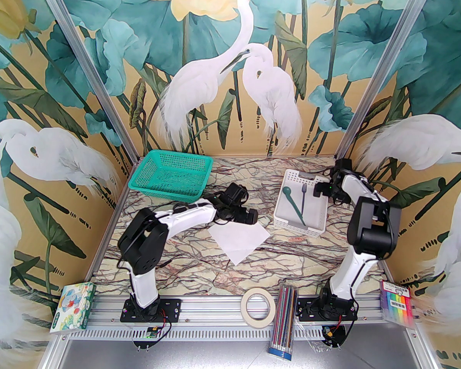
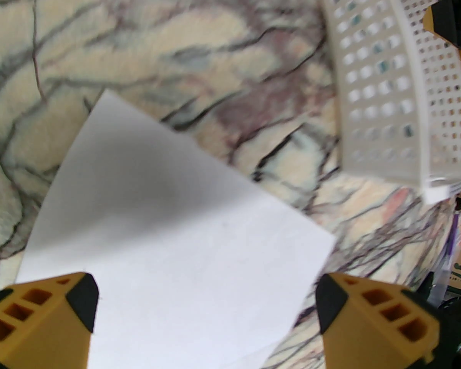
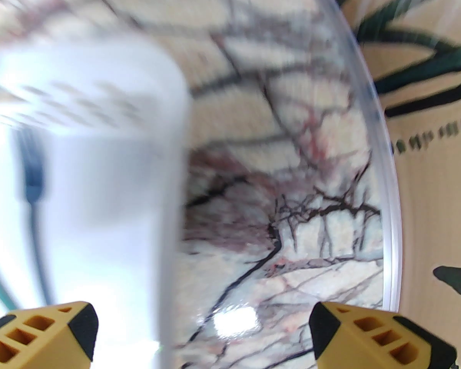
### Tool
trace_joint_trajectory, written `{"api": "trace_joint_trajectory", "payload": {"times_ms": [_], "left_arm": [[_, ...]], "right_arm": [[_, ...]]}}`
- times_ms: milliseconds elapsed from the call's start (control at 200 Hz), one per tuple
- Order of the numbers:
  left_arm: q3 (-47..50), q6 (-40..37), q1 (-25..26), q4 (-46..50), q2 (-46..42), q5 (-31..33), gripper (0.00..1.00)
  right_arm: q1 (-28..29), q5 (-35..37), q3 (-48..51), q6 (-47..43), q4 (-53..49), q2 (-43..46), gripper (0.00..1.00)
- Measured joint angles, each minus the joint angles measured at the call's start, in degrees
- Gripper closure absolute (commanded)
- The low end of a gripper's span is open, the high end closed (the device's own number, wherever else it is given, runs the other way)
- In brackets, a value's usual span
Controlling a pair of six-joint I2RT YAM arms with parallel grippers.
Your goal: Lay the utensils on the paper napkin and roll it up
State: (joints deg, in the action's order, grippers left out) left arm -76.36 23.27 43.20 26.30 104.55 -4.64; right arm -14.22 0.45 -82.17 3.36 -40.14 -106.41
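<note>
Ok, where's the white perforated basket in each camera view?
Top external: white basket right of centre, beside the right arm.
Left wrist: white basket upper right, beyond the napkin.
Right wrist: white basket blurred, left half.
Shared landmark: the marbled table under it.

The dark green spoon (image 1: 294, 205) and fork (image 1: 303, 201) lie side by side in the white basket (image 1: 296, 228), and the white paper napkin (image 1: 238, 240) lies flat, unrolled, on the table (image 1: 199, 267).

Spoon (image 1: 294, 204), fork (image 1: 302, 200) in white basket (image 1: 297, 228)
</note>
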Motion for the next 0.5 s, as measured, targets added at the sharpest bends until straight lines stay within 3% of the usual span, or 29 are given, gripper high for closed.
{"api": "trace_joint_trajectory", "payload": {"times_ms": [125,310,500], "left_arm": [[0.1,1.3,-1.3,1.4,-5.4,1.0,0.01],[3.6,5.5,-7.1,2.3,-15.9,3.4,0.00],[7.0,9.9,-13.8,4.4,-23.8,5.9,0.01]], "right_arm": [[0.0,-3.4,1.3,1.6,0.9,6.1,0.01],[0.7,-9.2,5.1,4.2,2.1,13.9,0.01],[5.6,-13.7,8.5,6.6,2.4,20.6,0.01]]}}
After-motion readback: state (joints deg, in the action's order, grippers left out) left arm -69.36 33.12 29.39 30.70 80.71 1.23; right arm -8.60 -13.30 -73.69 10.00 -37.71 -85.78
